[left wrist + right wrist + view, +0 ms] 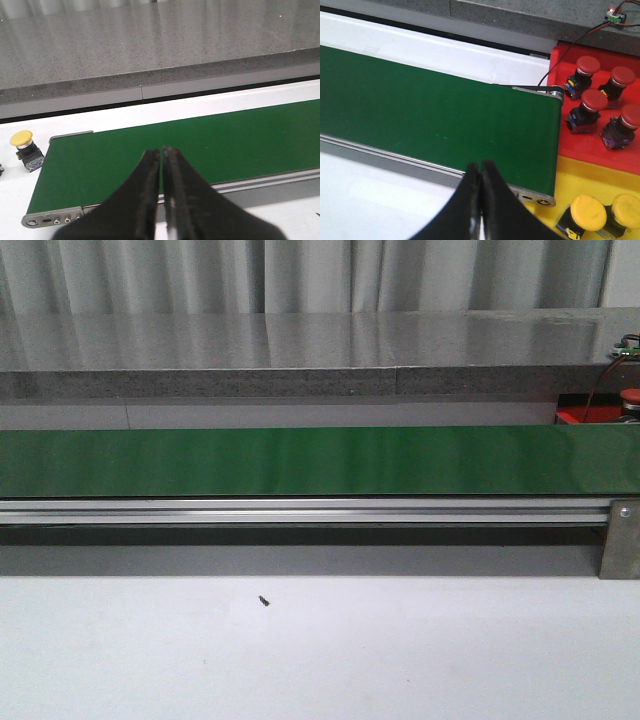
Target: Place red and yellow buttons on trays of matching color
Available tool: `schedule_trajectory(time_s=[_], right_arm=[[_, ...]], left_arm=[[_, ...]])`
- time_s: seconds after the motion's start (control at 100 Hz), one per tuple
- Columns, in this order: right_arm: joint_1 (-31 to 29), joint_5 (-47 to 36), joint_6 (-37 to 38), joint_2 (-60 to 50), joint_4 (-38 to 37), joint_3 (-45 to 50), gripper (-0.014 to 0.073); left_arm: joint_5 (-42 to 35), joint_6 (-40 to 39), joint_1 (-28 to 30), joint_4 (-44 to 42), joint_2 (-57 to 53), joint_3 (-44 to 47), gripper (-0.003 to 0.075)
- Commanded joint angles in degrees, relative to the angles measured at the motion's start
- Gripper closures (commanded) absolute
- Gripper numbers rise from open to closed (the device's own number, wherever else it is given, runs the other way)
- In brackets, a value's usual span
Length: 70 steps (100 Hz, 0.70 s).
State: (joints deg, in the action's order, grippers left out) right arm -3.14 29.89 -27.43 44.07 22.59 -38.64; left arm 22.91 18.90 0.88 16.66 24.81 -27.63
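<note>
In the right wrist view, several red buttons (595, 100) stand on a red tray (590, 146) past the belt's end. Two yellow buttons (587, 210) stand on a yellow tray (580, 177) next to it. My right gripper (481, 165) is shut and empty over the belt's near rail. In the left wrist view, one yellow button (22, 140) stands on the white surface beside the belt's other end. My left gripper (161, 150) is shut and empty above the belt. The front view shows a corner of the red tray (585, 416) with one red button (630, 395), and neither gripper.
A long green belt (300, 460) on an aluminium rail (300, 510) crosses the table with nothing on it. A grey stone ledge (300, 360) runs behind it. A thin cable (570, 52) leads from the belt's end to a small board (615, 15).
</note>
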Motion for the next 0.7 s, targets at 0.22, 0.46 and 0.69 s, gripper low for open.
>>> schedule_trajectory(time_s=[0.22, 0.46, 0.69], right_arm=[[0.0, -3.4, -0.1, -0.4, 0.7, -1.3, 0.0662], [0.0, -3.2, -0.1, -0.4, 0.7, -1.3, 0.0662], [0.0, -2.6, -0.1, -0.4, 0.7, -1.3, 0.0662]], left_arm=[[-4.7, 0.1, -0.4, 0.1, 0.3, -1.6, 0.0140], [-2.5, -5.8, 1.5, -1.1, 3.9, -5.7, 0.0132], [7.0, -8.3, 11.7, -3.5, 19.9, -20.0, 0.0132]])
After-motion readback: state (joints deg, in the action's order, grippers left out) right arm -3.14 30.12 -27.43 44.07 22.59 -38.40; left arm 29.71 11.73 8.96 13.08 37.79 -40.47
